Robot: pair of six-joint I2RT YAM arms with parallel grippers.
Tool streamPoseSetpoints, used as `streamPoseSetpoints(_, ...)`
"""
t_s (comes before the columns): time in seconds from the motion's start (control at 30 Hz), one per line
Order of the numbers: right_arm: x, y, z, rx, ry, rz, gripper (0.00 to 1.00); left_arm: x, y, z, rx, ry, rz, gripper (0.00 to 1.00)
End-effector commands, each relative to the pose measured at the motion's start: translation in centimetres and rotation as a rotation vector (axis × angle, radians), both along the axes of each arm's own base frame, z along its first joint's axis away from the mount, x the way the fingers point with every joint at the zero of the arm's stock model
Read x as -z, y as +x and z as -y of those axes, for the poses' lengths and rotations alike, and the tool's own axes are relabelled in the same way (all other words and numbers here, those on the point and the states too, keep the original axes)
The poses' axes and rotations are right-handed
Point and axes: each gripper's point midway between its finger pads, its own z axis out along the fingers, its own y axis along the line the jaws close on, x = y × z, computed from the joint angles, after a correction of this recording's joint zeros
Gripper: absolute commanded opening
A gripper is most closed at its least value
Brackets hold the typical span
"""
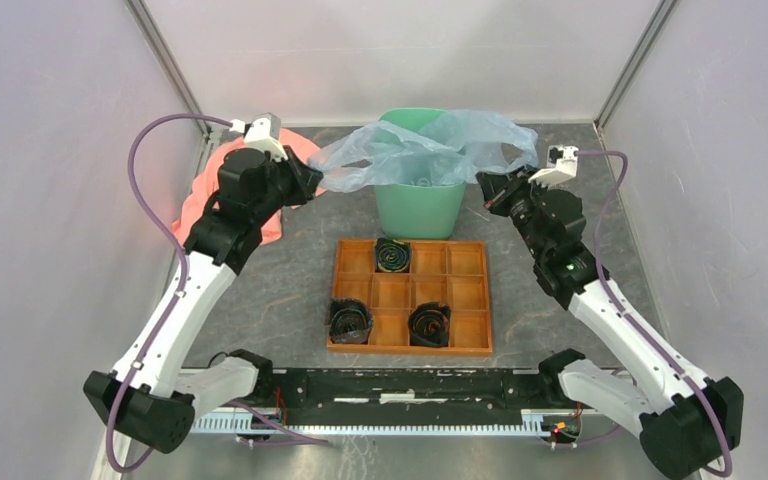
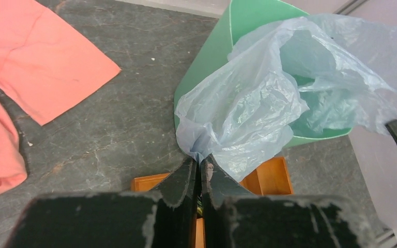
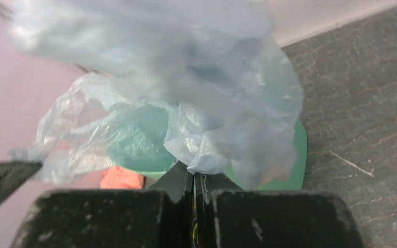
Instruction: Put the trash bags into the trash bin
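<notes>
While it is stretched between both grippers, the trash bag point(image 1: 428, 148) is held spread over the mouth of the trash bin point(image 1: 420, 208).

The bag's left end is pinched by the closed fingers of the left gripper point(image 2: 200, 164), and its right end is clamped the same way by the right gripper point(image 3: 194, 178); only the thin film is seen between each pair of fingers. The bag's long axis is laid left to right across the rim, with each held end outside and just beside the bin wall and the slack middle sagging partly into the opening. The right gripper is nearer the bin than the left one. The coming move is judged to turn on this: the held ends lie outboard of the rim, so they would need to be brought inward and down.
</notes>
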Motion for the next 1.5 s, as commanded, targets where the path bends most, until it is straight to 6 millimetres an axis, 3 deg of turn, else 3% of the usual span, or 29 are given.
streamPoseSetpoints(0.0,-0.6,-1.8,-1.8,-0.181,-0.183,0.132,0.01,-1.4,0.9,-0.8,-0.061,-0.006,0.013,0.10)
streamPoseSetpoints(0.13,0.1,-2.0,-2.2,-0.254,-0.298,0.111,0.00,-2.4,2.2,-0.8,-0.075,0.011,0.033,0.10)
streamPoseSetpoints(0.37,3.1,-1.4,0.9,-0.181,-0.468,0.002,0.00,-0.8,5.7,-2.0,-0.190,0.077,0.029,0.06)
streamPoseSetpoints(0.5,4.4,-1.1,2.5,-0.151,-0.477,-0.033,0.00,0.1,6.6,-2.7,-0.228,0.122,0.035,0.02)
streamPoseSetpoints(0.7,4.4,-0.9,0.2,-0.293,-0.473,0.013,0.00,0.7,5.7,-1.2,-0.134,0.102,0.001,0.03)
streamPoseSetpoints(0.8,4.1,-0.9,0.2,-0.297,-0.494,0.030,0.00,0.0,3.6,-0.7,-0.085,0.062,0.001,0.19)
streamPoseSetpoints(1.03,4.8,-1.5,-0.1,-0.334,-0.502,0.031,0.03,-1.1,-1.4,-2.9,-0.148,-0.027,0.005,0.54)
streamPoseSetpoints(1.17,4.9,-1.5,-0.2,-0.342,-0.512,0.036,0.04,-1.7,-3.2,0.1,-0.032,-0.210,-0.068,0.69)
streamPoseSetpoints(1.33,4.3,-1.5,0.0,-0.335,-0.524,0.053,0.05,-2.8,-3.5,4.7,0.128,-0.507,-0.144,0.80)
streamPoseSetpoints(1.47,4.0,-1.7,0.0,-0.334,-0.526,0.065,0.05,-2.2,-0.8,5.3,0.043,-0.621,-0.216,0.81)
